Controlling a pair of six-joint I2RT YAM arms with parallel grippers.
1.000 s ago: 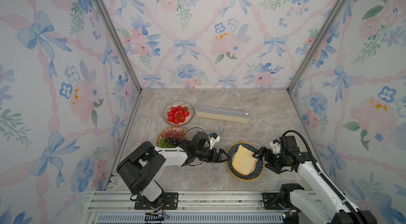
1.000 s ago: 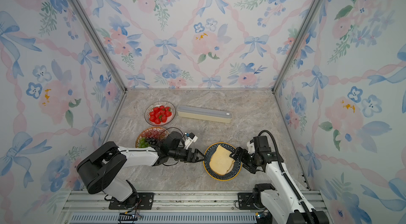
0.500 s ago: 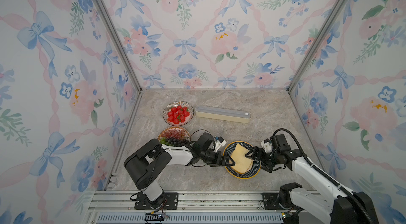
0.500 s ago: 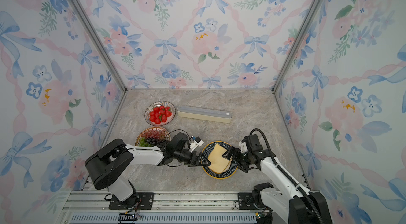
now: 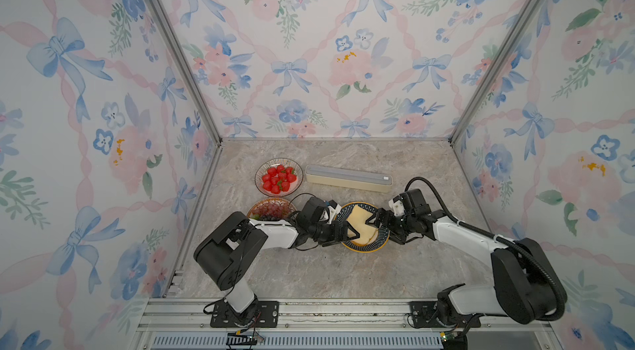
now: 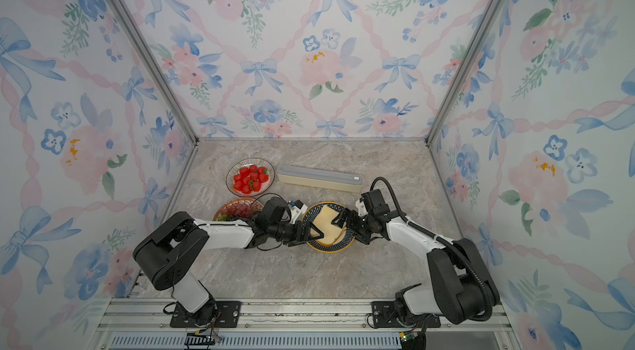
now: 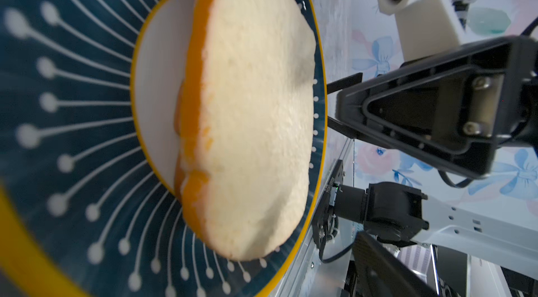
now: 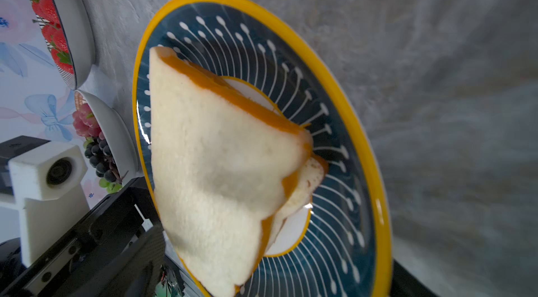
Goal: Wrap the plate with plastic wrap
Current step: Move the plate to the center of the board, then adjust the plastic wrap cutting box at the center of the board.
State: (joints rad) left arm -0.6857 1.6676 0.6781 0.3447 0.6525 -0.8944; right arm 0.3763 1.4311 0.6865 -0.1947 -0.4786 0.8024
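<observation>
Marble counter (image 5: 309, 272), floral walls on three sides. Left arm (image 5: 275, 233) and right arm (image 5: 460, 233) both reach low and inward and meet at the plate from opposite sides.

The plastic wrap (image 5: 348, 178) is in its long cream box with the grey-blue top. It lies flat on the counter behind the plate, just beside the bowl of strawberries (image 5: 259, 176), and is apart from both grippers. Same spot in both top views (image 6: 319, 178).

Plate (image 5: 366, 248): dark blue, white radial lines, yellow rim, mid-counter between the two grippers. Bowl of grapes (image 5: 252, 209) is near the plate, partly behind the left arm's wrist.

White bread slices (image 5: 359, 224) with an orange crust are stacked on the plate. The right wrist view shows the upper one overhanging the lower one.

Left gripper (image 5: 350, 229): jaws spread wide, at the plate's near rim, one finger over the bread edge. Right gripper (image 5: 374, 226): jaws also spread wide, tips right at the opposite rim, clearest in the left wrist view (image 7: 337, 104). Can't tell whether either gripper touches the plate.
</observation>
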